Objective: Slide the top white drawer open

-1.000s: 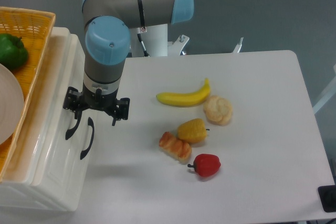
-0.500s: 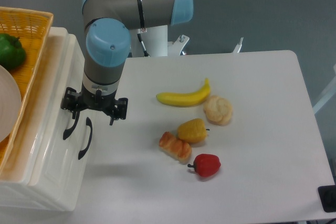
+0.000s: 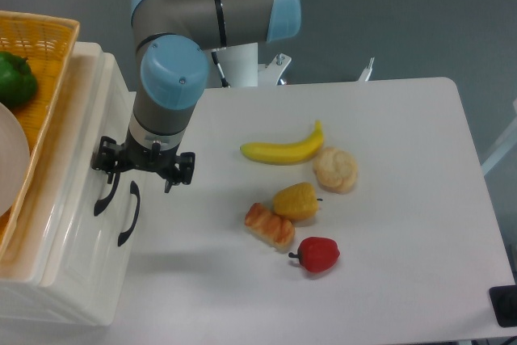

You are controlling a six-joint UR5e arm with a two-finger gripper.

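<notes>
A: While I hold the feed on the fixed camera, tell me where the pincer [image 3: 142,174] sits.

B: I see it hanging from the grey and blue arm [image 3: 174,62], right at the front of the white cabinet [image 3: 73,280] on the left side of the bench [image 3: 404,199]. It is level with the upper black handle [image 3: 103,193]. Its fingers are spread open, not clenched on that handle.

A: And the top white drawer [image 3: 85,143]?

B: It is the upper of 2 fronts on the cabinet, glossy cream-white, at the left edge of my view. Its handle is just under the pincer. The lower handle [image 3: 129,214] curves just beside it. How far the drawer stands out I cannot judge.

A: Anything on top?

B: I see an orange woven basket [image 3: 36,78] with a green pepper [image 3: 16,78] and part of a white plate [image 3: 10,171] in it.

A: The bench?

B: I count 5 items, well apart from the cabinet: a banana [image 3: 284,149], a round bun [image 3: 335,169] touching its tip, a yellow pepper [image 3: 296,200], a pastry [image 3: 270,226] and a red pepper [image 3: 317,254].
</notes>
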